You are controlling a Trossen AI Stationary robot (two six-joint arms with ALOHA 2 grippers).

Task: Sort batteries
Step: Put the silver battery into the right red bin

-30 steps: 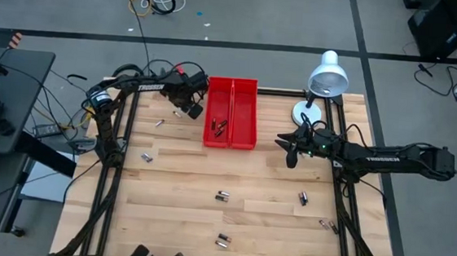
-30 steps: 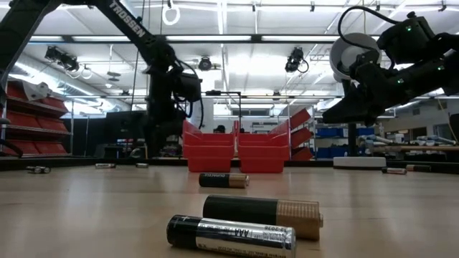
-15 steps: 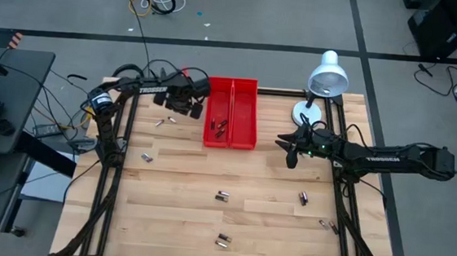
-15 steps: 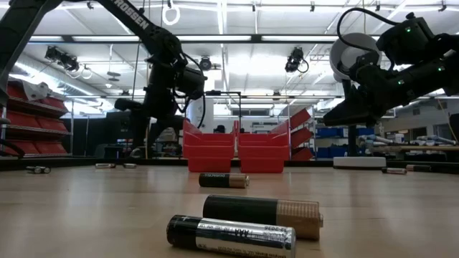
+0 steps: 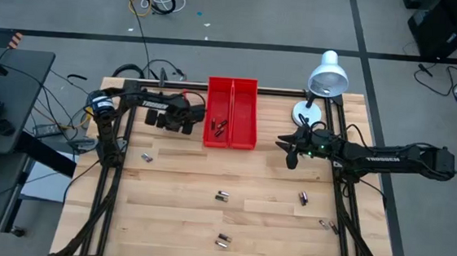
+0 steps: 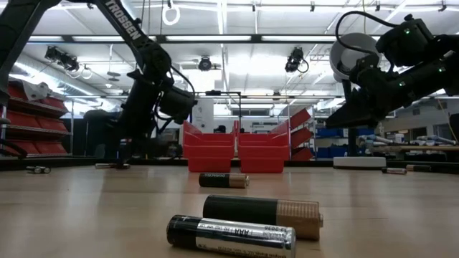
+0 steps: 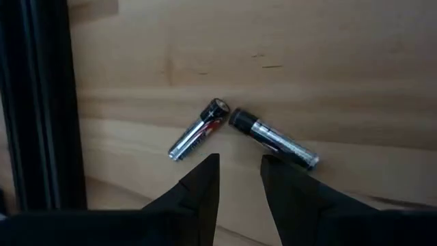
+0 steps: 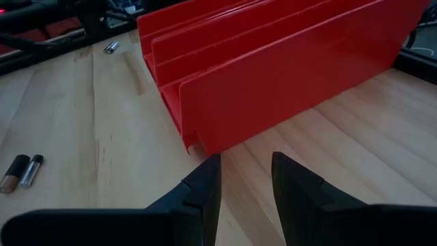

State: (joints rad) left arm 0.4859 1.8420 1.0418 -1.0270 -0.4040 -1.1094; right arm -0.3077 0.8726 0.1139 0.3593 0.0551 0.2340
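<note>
A wooden table holds a red two-compartment bin with a few batteries in its left compartment.

The left gripper hovers just left of the bin, fingers slightly apart and holding nothing. Directly ahead of its fingertips lie two AAA batteries, their ends nearly touching in a shallow V.

The right gripper hangs above the table to the bin's right, fingers a little apart and empty, pointing at the bin's side wall.

More batteries are scattered on the table nearer the front, well apart from both grippers. A white desk lamp stands behind the right gripper.
</note>
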